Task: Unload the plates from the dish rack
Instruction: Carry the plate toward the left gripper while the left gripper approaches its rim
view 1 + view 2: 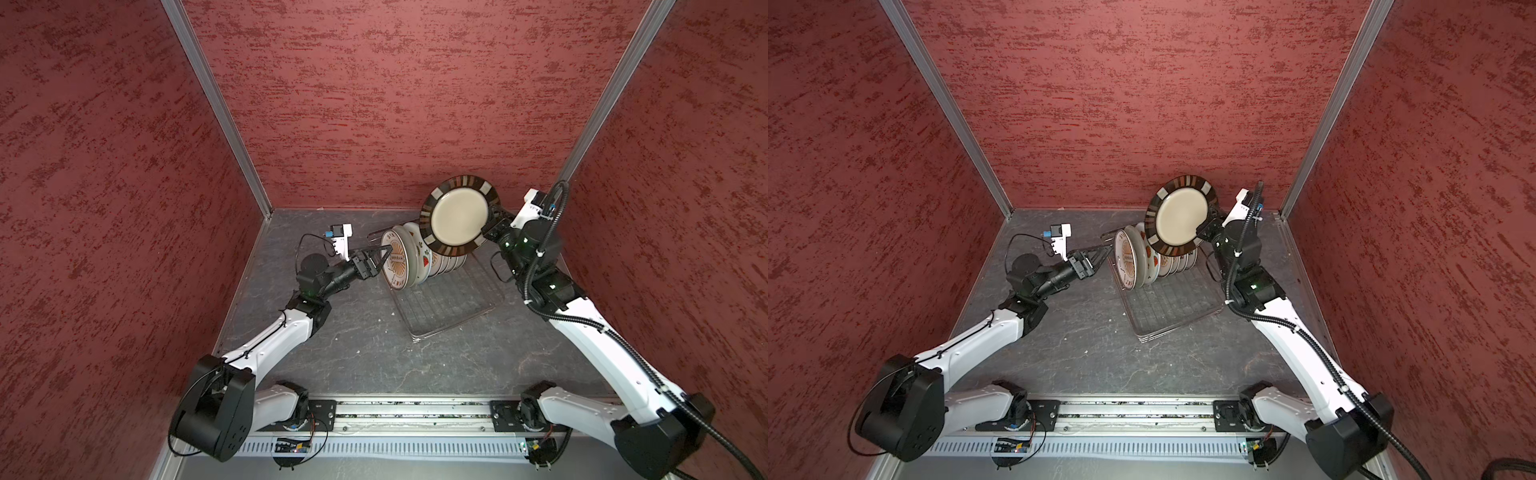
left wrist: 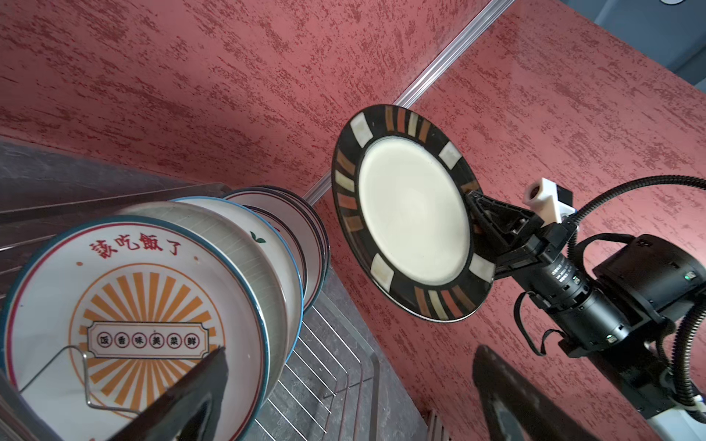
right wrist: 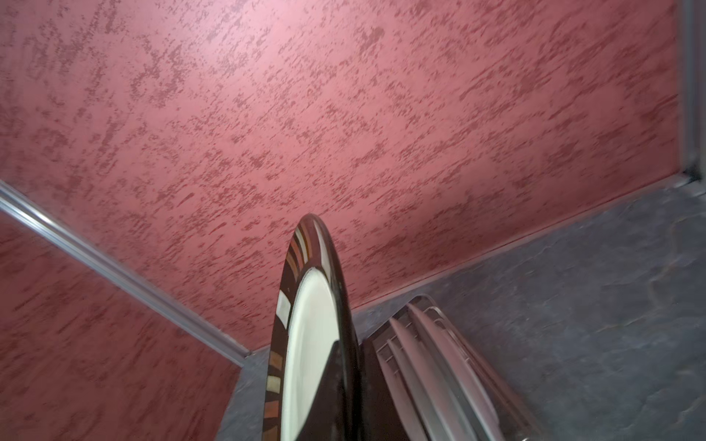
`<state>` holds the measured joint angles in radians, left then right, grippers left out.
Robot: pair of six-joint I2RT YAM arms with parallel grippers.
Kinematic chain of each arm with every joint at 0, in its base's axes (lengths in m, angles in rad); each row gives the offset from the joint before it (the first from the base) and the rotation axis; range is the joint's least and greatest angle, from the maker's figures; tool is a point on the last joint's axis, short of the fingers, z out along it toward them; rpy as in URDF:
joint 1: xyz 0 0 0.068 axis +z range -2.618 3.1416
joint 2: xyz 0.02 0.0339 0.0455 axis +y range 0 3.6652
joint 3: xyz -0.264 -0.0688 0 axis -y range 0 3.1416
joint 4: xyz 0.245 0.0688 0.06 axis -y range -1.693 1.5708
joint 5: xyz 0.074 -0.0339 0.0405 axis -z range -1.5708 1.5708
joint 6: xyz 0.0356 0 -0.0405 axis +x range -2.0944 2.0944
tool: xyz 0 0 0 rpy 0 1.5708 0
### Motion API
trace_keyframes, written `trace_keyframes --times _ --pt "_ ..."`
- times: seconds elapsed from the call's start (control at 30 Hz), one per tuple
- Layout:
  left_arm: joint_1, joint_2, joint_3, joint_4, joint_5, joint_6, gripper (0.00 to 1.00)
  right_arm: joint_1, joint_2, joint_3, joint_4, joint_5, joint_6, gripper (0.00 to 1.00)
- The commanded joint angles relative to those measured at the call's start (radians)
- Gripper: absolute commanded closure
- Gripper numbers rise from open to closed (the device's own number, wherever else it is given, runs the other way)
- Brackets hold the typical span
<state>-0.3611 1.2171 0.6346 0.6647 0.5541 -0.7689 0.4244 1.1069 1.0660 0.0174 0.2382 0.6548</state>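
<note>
The right gripper [image 1: 491, 226] is clamped on the edge of a round plate with a dark striped rim and cream middle [image 1: 457, 216] — it hangs in the air above the thin silver wire dish rack [image 1: 453, 309]. The white printed plates [image 1: 424, 259] stand on edge in the rack's far end. The left gripper [image 1: 384, 258] has its jaws wide apart — empty, just beside the front white plate with the orange sunburst [image 2: 126, 305].

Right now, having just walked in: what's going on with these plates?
The right gripper is shut on the dark-rimmed plate, holding it in the air above the dish rack. The left gripper is open, its fingers close by the sunburst plate at the end of the racked row.
</note>
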Motion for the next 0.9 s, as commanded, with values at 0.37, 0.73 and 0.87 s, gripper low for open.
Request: trace_keyframes --times 0.37,0.73,0.87 --pt "-0.056 0.151 0.145 0.026 0.051 -0.103 0.01 -0.043 0.001 -0.096 0.392 -0.355 0.400 1.00" --pt "-0.065 0.222 0.201 -0.006 0.041 -0.192 0.39 -0.064 0.072 -0.102 0.438 -0.409 0.445 1.00" --pt "-0.066 0.241 0.219 -0.046 0.040 -0.202 0.51 -0.068 0.091 -0.099 0.437 -0.418 0.431 1.00"
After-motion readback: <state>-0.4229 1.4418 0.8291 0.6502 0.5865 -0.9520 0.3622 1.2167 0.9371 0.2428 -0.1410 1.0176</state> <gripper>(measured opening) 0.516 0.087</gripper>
